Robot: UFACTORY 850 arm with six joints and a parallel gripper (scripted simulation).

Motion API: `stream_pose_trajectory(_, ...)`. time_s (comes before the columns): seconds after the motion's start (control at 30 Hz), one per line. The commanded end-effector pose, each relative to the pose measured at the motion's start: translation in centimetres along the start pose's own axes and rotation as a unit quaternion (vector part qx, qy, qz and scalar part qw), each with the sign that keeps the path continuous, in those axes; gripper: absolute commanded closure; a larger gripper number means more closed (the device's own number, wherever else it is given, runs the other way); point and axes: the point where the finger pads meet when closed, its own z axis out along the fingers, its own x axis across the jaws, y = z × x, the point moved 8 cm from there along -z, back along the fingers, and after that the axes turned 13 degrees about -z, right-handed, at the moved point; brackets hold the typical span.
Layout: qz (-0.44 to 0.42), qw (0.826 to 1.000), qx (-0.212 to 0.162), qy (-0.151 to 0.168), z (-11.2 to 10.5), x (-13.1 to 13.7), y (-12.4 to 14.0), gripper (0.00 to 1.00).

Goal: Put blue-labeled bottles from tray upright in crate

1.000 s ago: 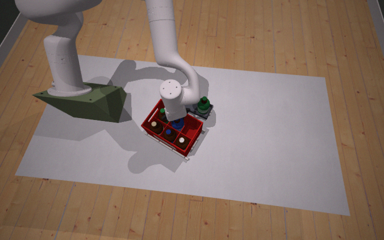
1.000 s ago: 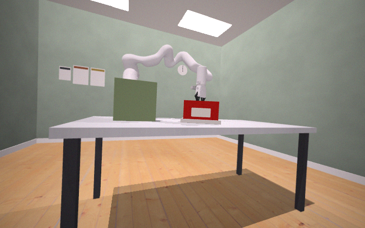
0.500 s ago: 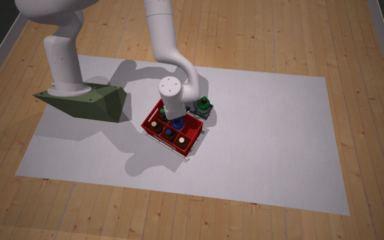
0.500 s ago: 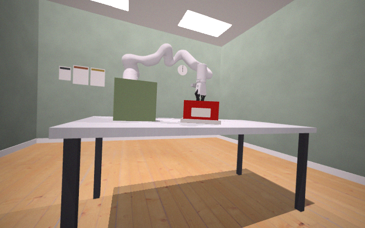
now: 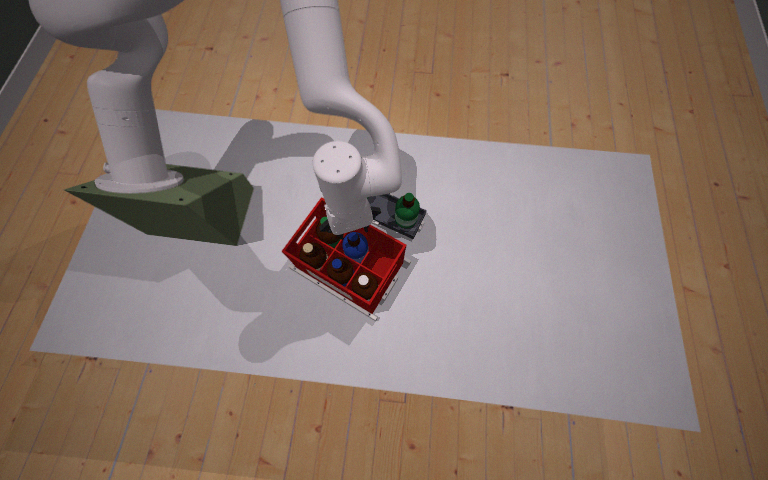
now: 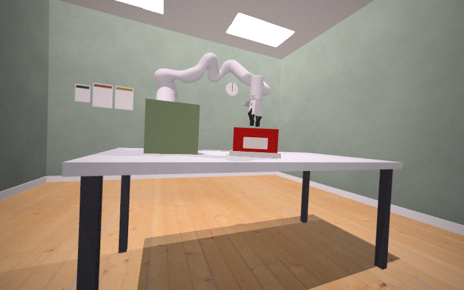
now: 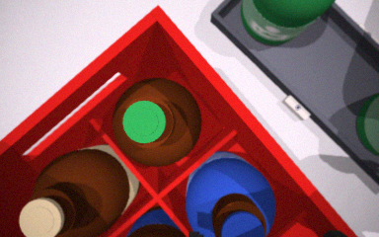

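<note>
5 bottles are seen standing in the red plastic 6-slot crate [image 5: 390,270], which rests on the white worktop [image 5: 538,271] just beside the dark grey flat tray [image 5: 417,228]. In the row of slots nearest the tray, a brown glass bottle with a green cap [image 7: 144,121] is held in the end slot, a blue-labeled brown bottle with a blue cap [image 5: 355,244] is held in the middle slot, and the third slot [image 5: 387,260] is seen with no bottle in it. In the other row, a brown bottle with a cream cap [image 5: 309,250], a brown bottle with a blue cap [image 5: 338,266] and a brown bottle with a white cap [image 5: 363,281] are lined up. All 5 are shown upright. On the tray, a green-labeled bottle with a green cap [image 5: 407,210] is seen upright in the top view; in the wrist view a 2nd green shape [image 7: 371,123] is cut off at the right edge above the tray, and what it is cannot be told. The black-fingered gripper [image 6: 254,120] is shown in the exterior view hanging just above the crate's rim, pointed straight down, its fingers parted and nothing held between them. The white arm [image 5: 351,107] is mounted on an olive green block pedestal [image 5: 220,215] at the left part of the worktop. The crate is seen sitting flat on a pale base strip [image 6: 254,154].
</note>
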Motion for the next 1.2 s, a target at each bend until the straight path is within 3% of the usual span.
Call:
stream_pose_trajectory(0.0,0.0,1.0,-0.001,0.0,-0.7,0.0,0.0,0.34)
stream_pose_trajectory(0.37,0.0,1.0,-0.001,0.0,-2.4,0.0,0.0,0.34)
stream_pose_trajectory(0.77,0.0,1.0,-0.001,0.0,-2.7,0.0,0.0,0.34)
stream_pose_trajectory(0.8,0.0,1.0,-0.001,0.0,-2.7,0.0,0.0,1.0)
stream_pose_trajectory(1.17,0.0,1.0,-0.001,0.0,-2.7,0.0,0.0,1.0)
